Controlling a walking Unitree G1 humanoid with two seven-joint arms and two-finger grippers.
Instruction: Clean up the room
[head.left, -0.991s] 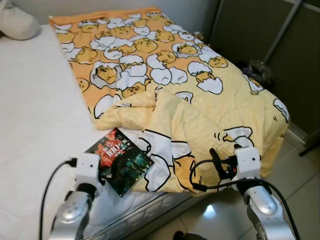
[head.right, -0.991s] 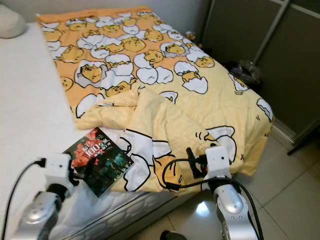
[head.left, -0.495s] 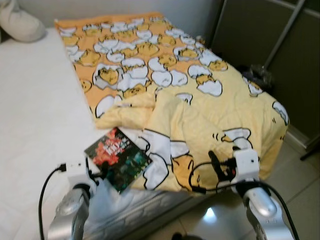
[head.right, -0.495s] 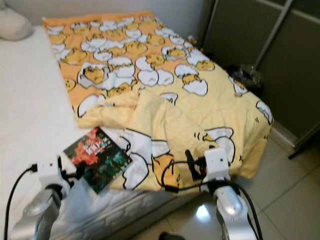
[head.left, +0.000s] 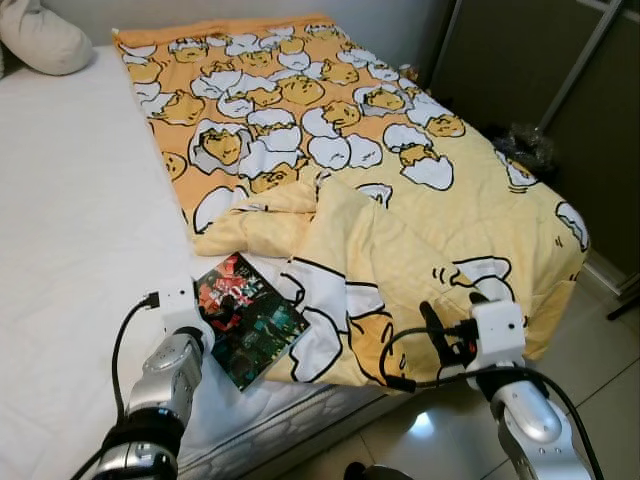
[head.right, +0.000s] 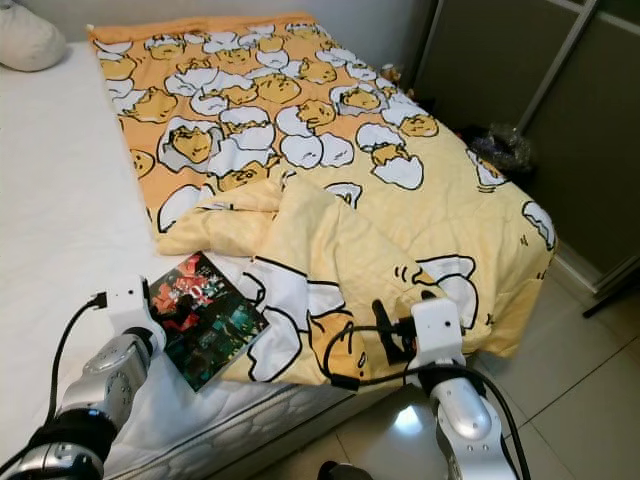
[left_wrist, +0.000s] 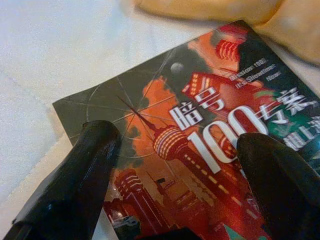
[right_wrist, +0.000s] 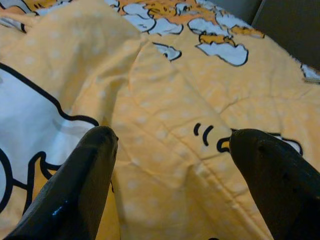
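A dark book (head.left: 248, 317) with a red and orange cover and white "100" lettering (left_wrist: 215, 145) lies flat on the white mattress (head.left: 70, 240), near the foot edge. Its right corner lies on the edge of a yellow blanket (head.left: 400, 200) printed with egg characters. My left gripper (left_wrist: 182, 165) is open, low over the book's left part, one black finger (left_wrist: 80, 170) on each side of the cover. My right gripper (right_wrist: 180, 175) is open too, held just off the blanket's crumpled front corner (head.right: 330, 300).
A white pillow (head.left: 45, 38) lies at the head of the bed. Dark wardrobe doors (head.left: 540, 70) stand to the right, with a dark bag (head.left: 522, 145) on the floor before them. Glossy tiled floor (head.right: 560, 390) runs beside the bed's foot.
My left arm has reached forward and its gripper has come down low over the book's left part. The camera shifted a little. The right gripper has stayed by the blanket corner.
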